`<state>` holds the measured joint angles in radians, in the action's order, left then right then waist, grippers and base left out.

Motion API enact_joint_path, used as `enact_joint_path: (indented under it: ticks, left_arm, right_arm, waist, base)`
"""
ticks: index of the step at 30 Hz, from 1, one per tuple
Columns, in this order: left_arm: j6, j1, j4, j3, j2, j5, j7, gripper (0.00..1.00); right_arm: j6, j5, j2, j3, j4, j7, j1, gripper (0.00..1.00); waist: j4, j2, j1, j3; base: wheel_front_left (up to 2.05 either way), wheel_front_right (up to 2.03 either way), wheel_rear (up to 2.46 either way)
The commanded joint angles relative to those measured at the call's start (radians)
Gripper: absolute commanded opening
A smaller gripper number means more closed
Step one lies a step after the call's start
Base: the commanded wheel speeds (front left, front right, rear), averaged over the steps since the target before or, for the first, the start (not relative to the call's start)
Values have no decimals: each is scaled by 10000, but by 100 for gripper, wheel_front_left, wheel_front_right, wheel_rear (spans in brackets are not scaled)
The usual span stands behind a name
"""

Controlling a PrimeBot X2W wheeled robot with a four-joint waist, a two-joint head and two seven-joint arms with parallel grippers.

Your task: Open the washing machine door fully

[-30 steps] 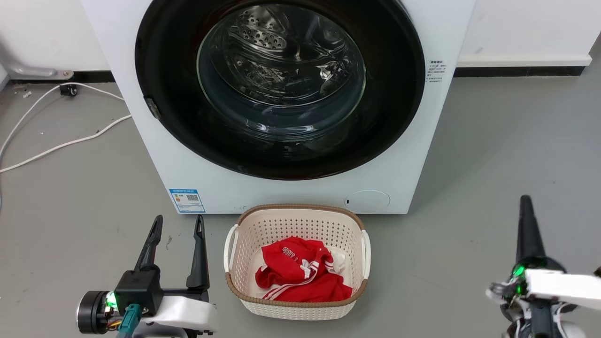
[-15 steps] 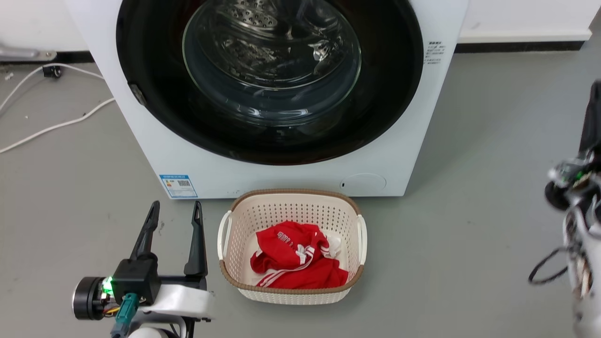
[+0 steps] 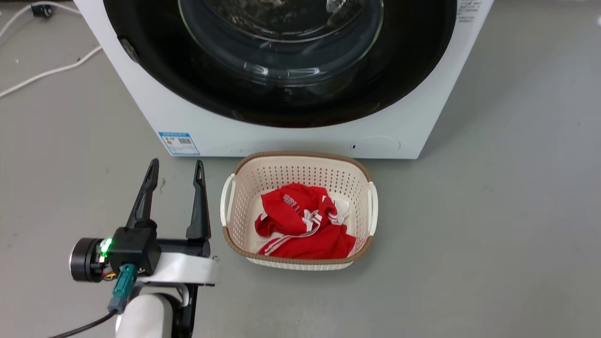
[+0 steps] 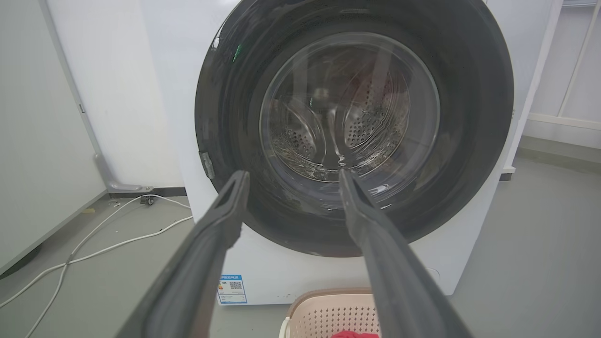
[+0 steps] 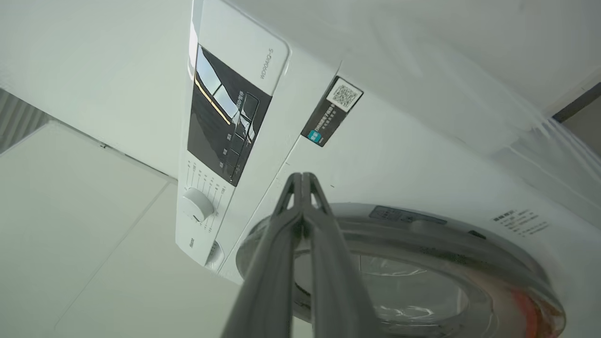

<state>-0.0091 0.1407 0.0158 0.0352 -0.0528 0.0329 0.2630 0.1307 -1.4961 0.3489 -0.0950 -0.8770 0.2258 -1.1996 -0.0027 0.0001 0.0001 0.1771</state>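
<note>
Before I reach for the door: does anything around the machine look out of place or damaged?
Nothing looks damaged or spilled; the washing machine door is shut. Worth noting: a white cable trails loose on the floor left of the washing machine, and the laundry basket stands right before its base.

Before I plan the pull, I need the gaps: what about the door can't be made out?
Head view: the top edge cuts off the upper part of the washing machine door.
Left wrist view: the left hand covers parts of the door's lower rim.
Right wrist view: the shut right hand hides part of the rim; the near edge is blurred.
Blue label: print too small.
</note>
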Motion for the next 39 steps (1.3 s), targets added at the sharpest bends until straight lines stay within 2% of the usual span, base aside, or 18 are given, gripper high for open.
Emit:
enact_joint_path:
  ticks: [1,9,18,26,31,39]
  left_arm:
    - [25,226,-50,49,-2,30,27,100]
    - [114,898,-308,199,16,75,27,100]
    - [170,1407,-691,442,24,136,27,100]
    - [158,1750,-753,644,28,89,27,100]
    - [121,1807,-776,736,28,158,27,100]
    - [127,1885,-680,705,27,110,27,100]
  right_arm:
    - [0,235,52,-246,-388,343,-509,0]
    - [0,1433,-387,-1559,-2284,2224,-2830,0]
    - [0,2123,-744,-1966,-3504,2318,-4234,0]
    - [0,2424,-890,-2104,-3880,2461,-4716,0]
    - [13,2072,-1394,-1898,-3873,3039,-4772,0]
    - [11,1977,-1336,-1916,-3415,3728,-4368,0]
  waist:
    - [119,-1,-1,357]
    - [262,-1,-1,1307]
    - [515,-1,-1,2270]
    - [645,-1,-1,2748]
    - [630,-1,-1,2832]
    - [529,-1,-1,2739]
  base:
    - [0,0,0]
    - [0,0,0]
    - [0,0,0]
    - [0,0,0]
    - [0,0,0]
    - [0,0,0]
